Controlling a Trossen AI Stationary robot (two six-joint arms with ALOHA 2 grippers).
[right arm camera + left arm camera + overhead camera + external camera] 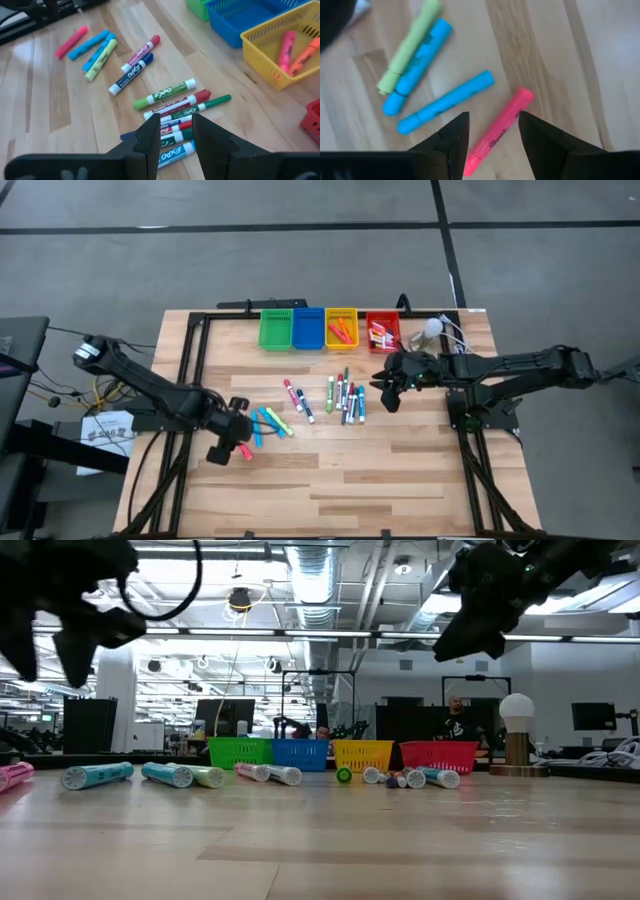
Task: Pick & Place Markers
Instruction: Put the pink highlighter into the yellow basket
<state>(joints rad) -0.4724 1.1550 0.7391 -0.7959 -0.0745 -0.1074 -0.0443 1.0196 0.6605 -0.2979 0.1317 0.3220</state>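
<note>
While the high view looks straight down, the left gripper (232, 442) hangs over a pink marker (245, 451) near the left of the wooden table (400, 480); the right gripper (386, 392) hovers just right of a cluster of markers (345, 397) lying mid-table, most with long axes running toward the far edge, where the green bin (276, 329), blue bin (308, 328), yellow bin (341, 328) and red bin (382, 331) stand in a row.

Across the low view, markers lie on the tabletop before the bins, with an office room behind.

Through the left wrist view, the fingers (451, 142) stand partly apart, straddling the pink marker without visibly touching it; its axis runs diagonally, beside two cyan markers (445, 101) and a yellow-green one (409, 46).

Through the right wrist view, the fingers (150, 137) show a narrow gap, holding nothing, above the cluster.
</note>
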